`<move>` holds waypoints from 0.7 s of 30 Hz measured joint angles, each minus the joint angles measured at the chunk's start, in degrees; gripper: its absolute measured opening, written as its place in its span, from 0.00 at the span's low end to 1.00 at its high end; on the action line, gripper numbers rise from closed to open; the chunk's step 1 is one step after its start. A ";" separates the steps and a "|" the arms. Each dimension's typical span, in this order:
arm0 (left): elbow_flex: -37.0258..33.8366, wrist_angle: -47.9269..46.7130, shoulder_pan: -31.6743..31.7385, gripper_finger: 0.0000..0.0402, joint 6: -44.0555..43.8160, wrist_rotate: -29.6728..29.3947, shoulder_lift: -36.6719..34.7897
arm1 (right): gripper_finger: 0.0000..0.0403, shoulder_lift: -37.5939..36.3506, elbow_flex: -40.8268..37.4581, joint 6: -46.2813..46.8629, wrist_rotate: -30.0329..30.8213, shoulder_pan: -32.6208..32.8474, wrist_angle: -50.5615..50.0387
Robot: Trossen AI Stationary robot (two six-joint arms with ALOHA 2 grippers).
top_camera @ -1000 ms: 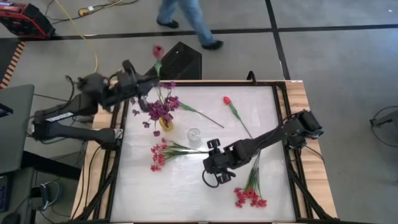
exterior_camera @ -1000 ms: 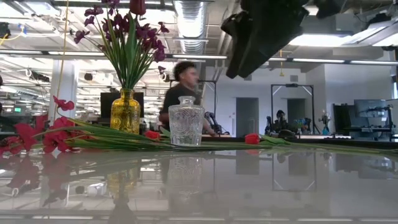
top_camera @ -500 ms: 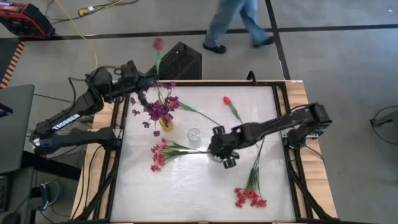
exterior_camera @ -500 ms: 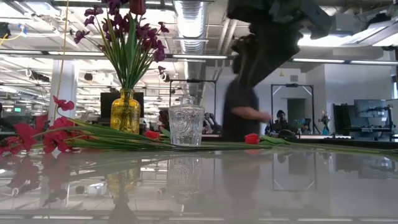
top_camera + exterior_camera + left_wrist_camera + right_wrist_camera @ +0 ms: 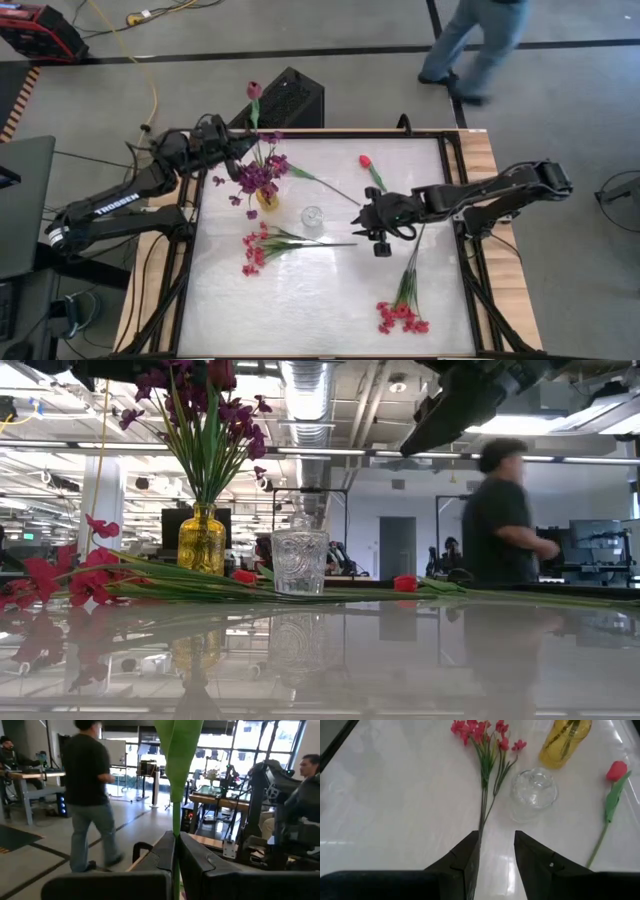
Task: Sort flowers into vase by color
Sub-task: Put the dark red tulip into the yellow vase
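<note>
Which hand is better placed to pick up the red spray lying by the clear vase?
The right hand: open, empty, with the red spray's stem ahead of it. The left hand is shut on a tulip stem near the yellow vase.

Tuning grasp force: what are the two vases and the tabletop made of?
Yellow vase: likely tinted glass, glossy, stems visible through it. Clear vase: cut glass or clear plastic, faceted pattern. Tabletop: smooth white gloss, mirrors the room; material unclear.

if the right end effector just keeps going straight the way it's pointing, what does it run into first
Most likely the stem of the red-pink flower spray, which runs straight out from between the open fingers of the right end effector. The clear glass vase sits just beside that line. How high above the table it is remains unclear.
</note>
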 joint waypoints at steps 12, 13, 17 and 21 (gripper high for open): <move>-5.52 2.64 0.02 0.00 -1.16 -0.11 -0.04 | 0.37 0.19 0.00 -0.39 0.05 0.00 0.11; -5.62 2.66 0.02 0.00 -1.14 0.15 -0.04 | 0.37 0.19 0.00 -0.39 0.05 0.00 0.11; -6.21 2.55 0.02 0.00 -0.94 0.47 -0.06 | 0.37 0.20 0.00 -0.39 0.06 0.00 0.11; -6.22 1.55 0.01 0.00 0.07 2.45 -0.06 | 0.37 0.22 0.00 -0.07 0.07 0.00 0.11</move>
